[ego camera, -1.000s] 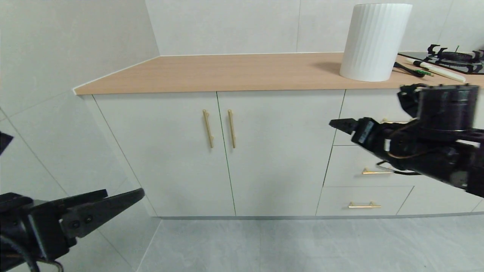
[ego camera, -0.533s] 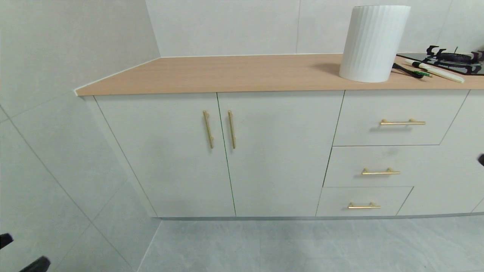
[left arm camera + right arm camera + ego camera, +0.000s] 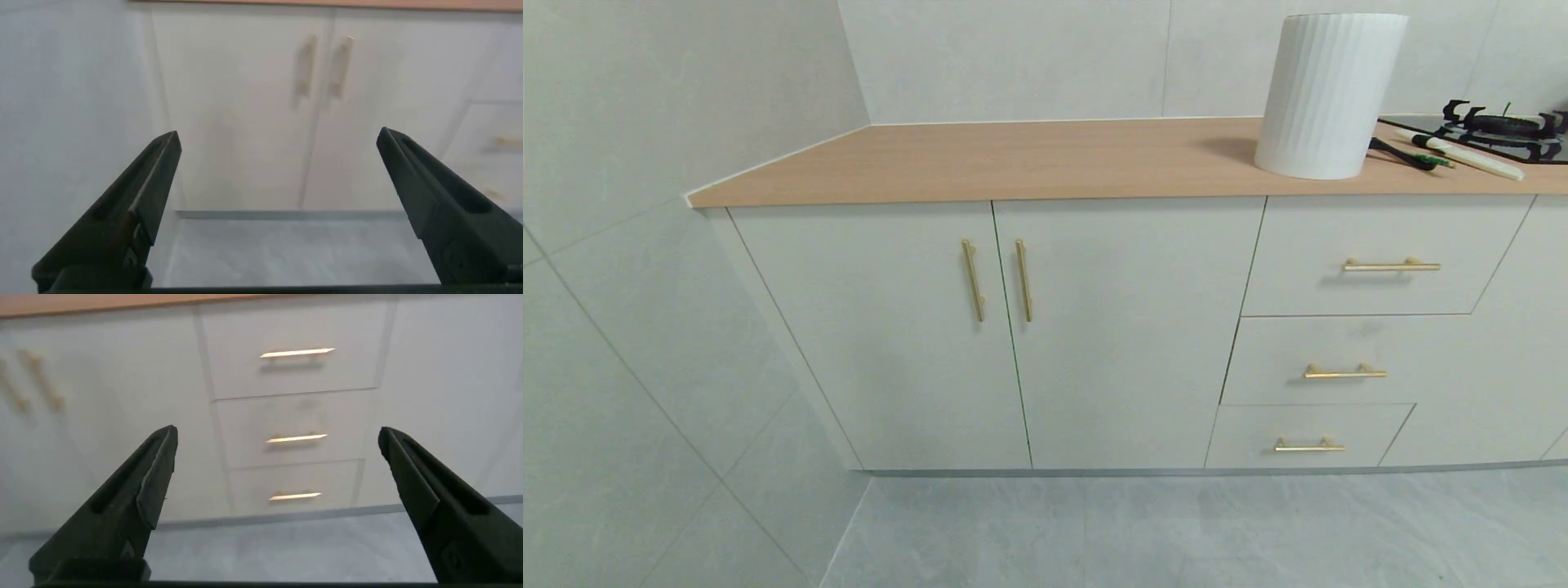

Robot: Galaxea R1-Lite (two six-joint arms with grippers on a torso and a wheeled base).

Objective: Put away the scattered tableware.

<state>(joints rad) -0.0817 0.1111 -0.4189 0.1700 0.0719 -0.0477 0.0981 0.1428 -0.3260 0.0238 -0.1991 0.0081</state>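
wooden countertop (image 3: 1013, 159) holds a white ribbed holder (image 3: 1327, 94); just right of it two long utensils (image 3: 1462, 152) lie flat, slanting away from it. left gripper (image 3: 278, 137) and right gripper (image 3: 278, 434) both gape wide before the cabinets (image 3: 1127, 327).

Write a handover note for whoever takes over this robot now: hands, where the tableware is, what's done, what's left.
Left hand open, empty, facing the closed cabinet doors.
Right hand open, empty, facing the closed drawers.
A black utensil and a cream utensil lie on the counter beside the white ribbed container, at the stove's edge.
Nothing looks put away yet.
Left: pick up both and stow them.
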